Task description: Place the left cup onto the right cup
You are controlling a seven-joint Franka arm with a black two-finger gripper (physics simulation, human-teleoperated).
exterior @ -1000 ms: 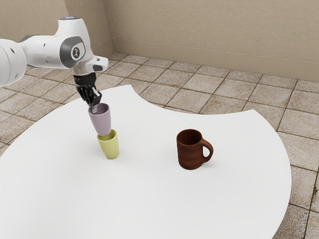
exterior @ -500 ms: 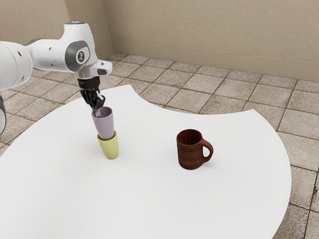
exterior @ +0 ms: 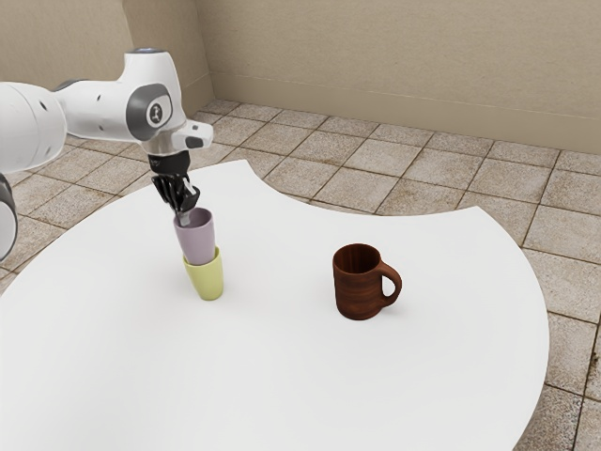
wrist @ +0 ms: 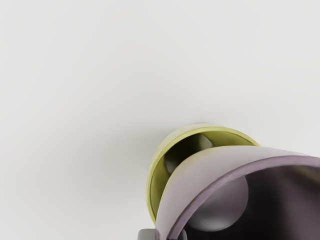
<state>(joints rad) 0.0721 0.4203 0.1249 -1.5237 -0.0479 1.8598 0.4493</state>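
The mauve cup (exterior: 196, 239) is held over the green cup (exterior: 208, 278), its base only at about the green rim and most of its body rising above it, leaning slightly toward the exterior view's left. The gripper (exterior: 188, 213) pinches the mauve cup's rim on that side, one finger inside and one outside. In the wrist view the mauve cup (wrist: 235, 172) overlaps the green cup (wrist: 161, 165) on the white table (wrist: 100, 75), and in the exterior view a brown mug (exterior: 362, 282) stands well apart toward the right.
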